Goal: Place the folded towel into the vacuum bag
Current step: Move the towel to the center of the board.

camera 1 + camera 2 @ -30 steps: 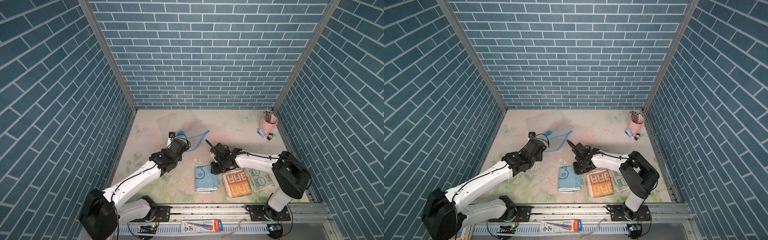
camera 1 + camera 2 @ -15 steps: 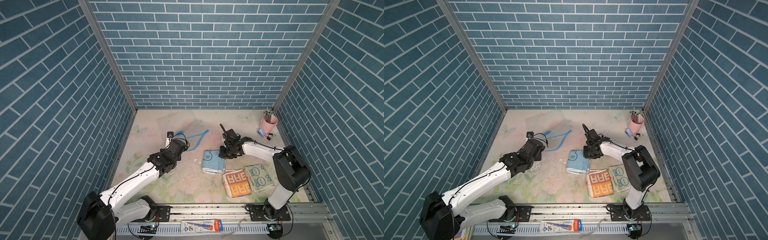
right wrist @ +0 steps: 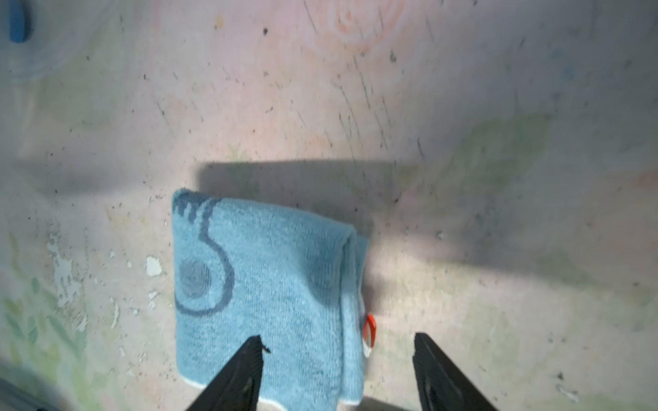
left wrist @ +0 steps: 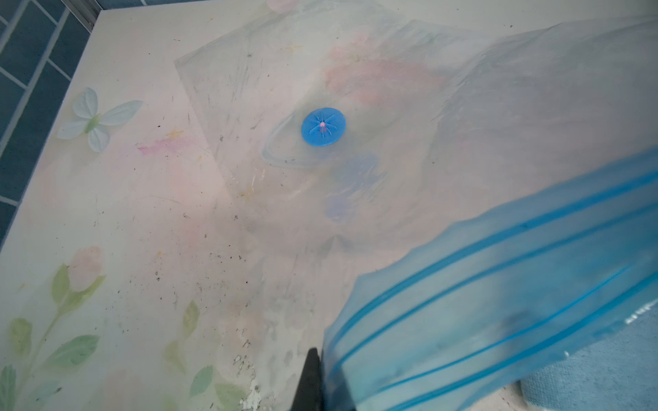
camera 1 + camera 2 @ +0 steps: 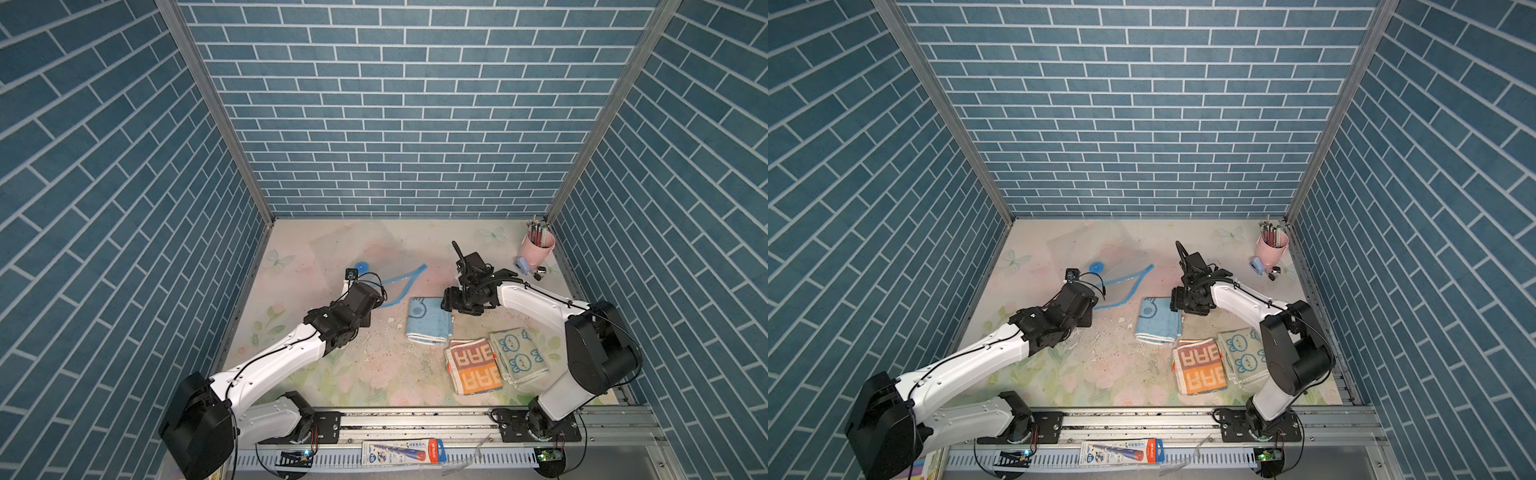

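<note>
Your right claw (image 3: 338, 340) has just opened wide and left the blue towel (image 5: 428, 320) flat on the desk (image 5: 345, 374) just beside the mouth of the vacuum bag (image 4: 480, 302), whose zip strip your left claw (image 4: 320, 359) keeps pinched, so pushing it inside remains.

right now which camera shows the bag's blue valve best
The left wrist view: the valve sits near mid-frame, large and sharp, spokes and pink centre visible. In both top views it is only a small blue dot. The right wrist view catches a blurred blue sliver at the frame edge, probably it.
</note>
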Controlling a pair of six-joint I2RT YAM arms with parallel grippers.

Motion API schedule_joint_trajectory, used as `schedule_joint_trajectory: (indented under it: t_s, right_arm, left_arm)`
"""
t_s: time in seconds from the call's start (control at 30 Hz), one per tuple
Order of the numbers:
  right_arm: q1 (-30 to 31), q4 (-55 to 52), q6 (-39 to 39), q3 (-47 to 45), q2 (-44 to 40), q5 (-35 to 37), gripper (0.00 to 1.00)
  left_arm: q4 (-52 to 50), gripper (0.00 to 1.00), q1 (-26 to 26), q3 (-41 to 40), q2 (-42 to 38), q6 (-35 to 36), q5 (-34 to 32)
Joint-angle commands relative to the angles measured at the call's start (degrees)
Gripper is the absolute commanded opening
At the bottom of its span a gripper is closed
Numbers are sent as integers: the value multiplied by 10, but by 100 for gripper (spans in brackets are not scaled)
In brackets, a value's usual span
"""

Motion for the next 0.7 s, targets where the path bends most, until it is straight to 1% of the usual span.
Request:
schedule_joint_trajectory:
  t_s: [0.0,0.27,0.5,0.67]
  right_arm:
    - [14,-11,25,-24,-11,-46,66]
    - [45,-19,28,9,56,-46,58]
    - [58,-41,32,25,87,-16,49]
    - [62,-52,32,28,92,-11,49]
  left_arm:
    - [3,0,-6,-13,3,-21,2]
    - [15,0,-11,-18,13,-27,7]
    - [19,0,-12,-21,14,-29,5]
    - [23,0,-12,-22,17,-28,2]
